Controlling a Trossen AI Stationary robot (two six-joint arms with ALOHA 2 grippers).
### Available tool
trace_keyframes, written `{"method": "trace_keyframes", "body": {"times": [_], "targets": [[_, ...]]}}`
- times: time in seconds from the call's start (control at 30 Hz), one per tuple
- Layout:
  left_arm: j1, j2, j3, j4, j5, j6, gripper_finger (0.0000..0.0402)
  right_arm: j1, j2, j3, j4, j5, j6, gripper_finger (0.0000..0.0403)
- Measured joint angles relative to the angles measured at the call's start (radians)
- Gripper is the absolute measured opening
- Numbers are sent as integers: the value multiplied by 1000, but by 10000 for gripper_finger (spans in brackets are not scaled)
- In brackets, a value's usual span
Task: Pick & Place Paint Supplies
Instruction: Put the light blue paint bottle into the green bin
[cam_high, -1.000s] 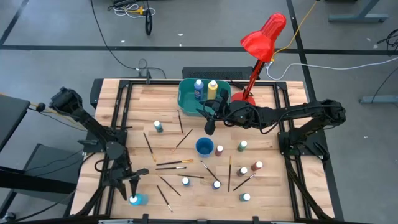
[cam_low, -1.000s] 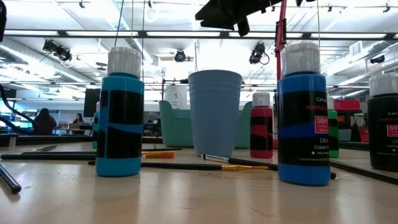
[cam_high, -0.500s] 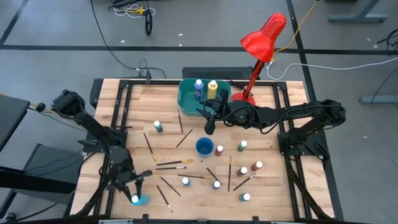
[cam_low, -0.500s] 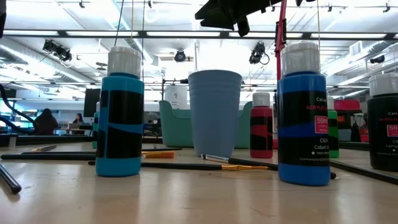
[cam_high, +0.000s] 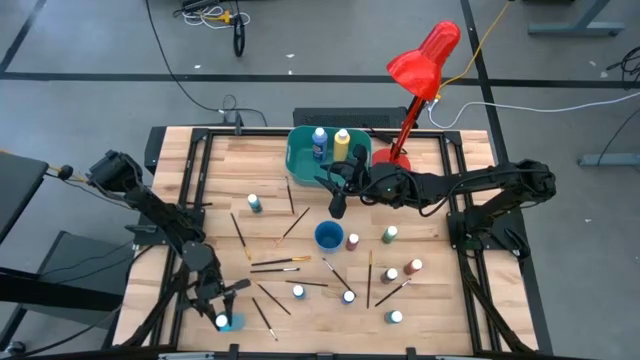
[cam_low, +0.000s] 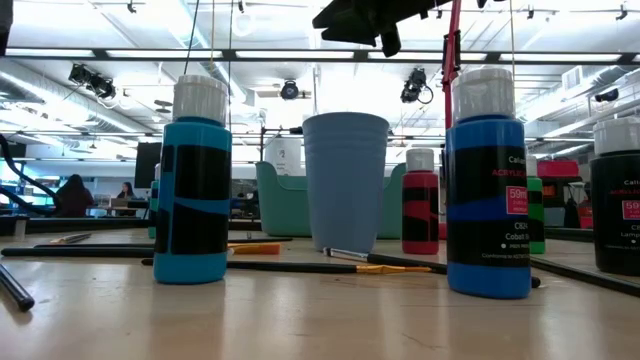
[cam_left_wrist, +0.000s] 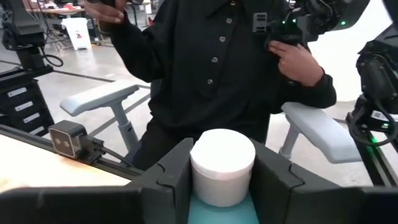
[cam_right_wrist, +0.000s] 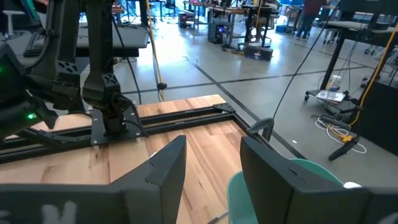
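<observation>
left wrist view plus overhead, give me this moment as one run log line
left end effector: around light blue bottle, near table corner | right end effector: open, empty, beside teal tub | tub: two bottles

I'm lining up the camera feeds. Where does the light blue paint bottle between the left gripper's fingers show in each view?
High view: light blue paint bottle at the table's near left corner, in the left gripper.
Low view: not identifiable.
Left wrist view: its white cap between the fingers, bottom centre.
Right wrist view: not in it.
Shared landmark: the teal tub, also in the low view and the right wrist view.
</observation>
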Motion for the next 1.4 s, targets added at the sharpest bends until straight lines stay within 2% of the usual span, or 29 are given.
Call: {"method": "trace_keyframes", "body": {"times": [0.17,0.27,0.43,0.6,0.8,0.93,1.0,1.1,1.2,1.4], "targets": [[0,2,-1,34,-52,3,129,0,0,0,0,0,0,155],[2,-6,-1,102,-156,45,129,0,0,0,0,0,0,155],[44,-73,-1,107,-336,176,137,0,0,0,7,1,-1,155],[135,-194,25,83,-370,300,131,0,0,0,7,1,-1,155],[303,-296,139,-55,-532,336,138,0,0,1,-83,4,-77,155],[445,-298,265,-309,-567,235,133,0,0,1,-210,4,-104,155],[520,-266,337,-372,-584,196,130,0,0,1,-282,9,-104,155],[626,-224,409,-388,-592,183,130,2,0,1,-376,52,-89,155],[729,-172,463,-371,-596,154,134,2,-6,1,-458,150,-93,155],[926,-37,510,-358,-591,32,130,11,-72,0,-647,306,-42,155]]}}
